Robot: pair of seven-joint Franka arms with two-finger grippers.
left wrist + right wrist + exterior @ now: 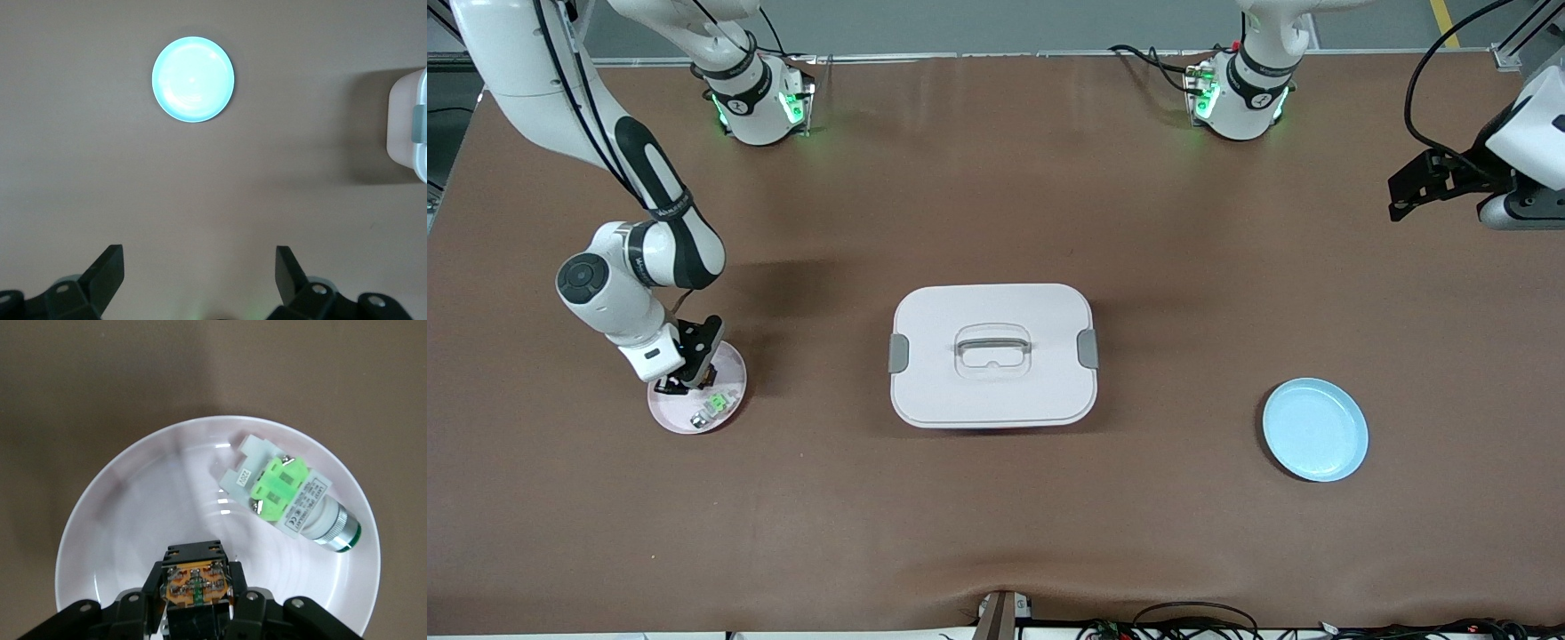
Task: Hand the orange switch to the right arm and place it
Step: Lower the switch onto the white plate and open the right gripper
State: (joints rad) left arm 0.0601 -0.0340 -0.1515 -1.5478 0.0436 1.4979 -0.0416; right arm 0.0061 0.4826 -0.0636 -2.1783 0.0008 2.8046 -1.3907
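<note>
My right gripper (690,379) is low over the pink plate (734,366) at the right arm's end of the table. In the right wrist view my right gripper (197,603) is shut on the orange switch (197,581), a black block with an orange face, just above the plate (133,520). I cannot tell whether the switch touches the plate. My left gripper (1398,201) is open and empty, up in the air over the left arm's end of the table. The left wrist view shows my left gripper (198,267) spread wide above bare table.
A green-and-silver component (713,407) lies on the pink plate beside the switch (287,497). A white lidded box (993,354) stands mid-table. An empty blue plate (1314,429) sits toward the left arm's end (193,79).
</note>
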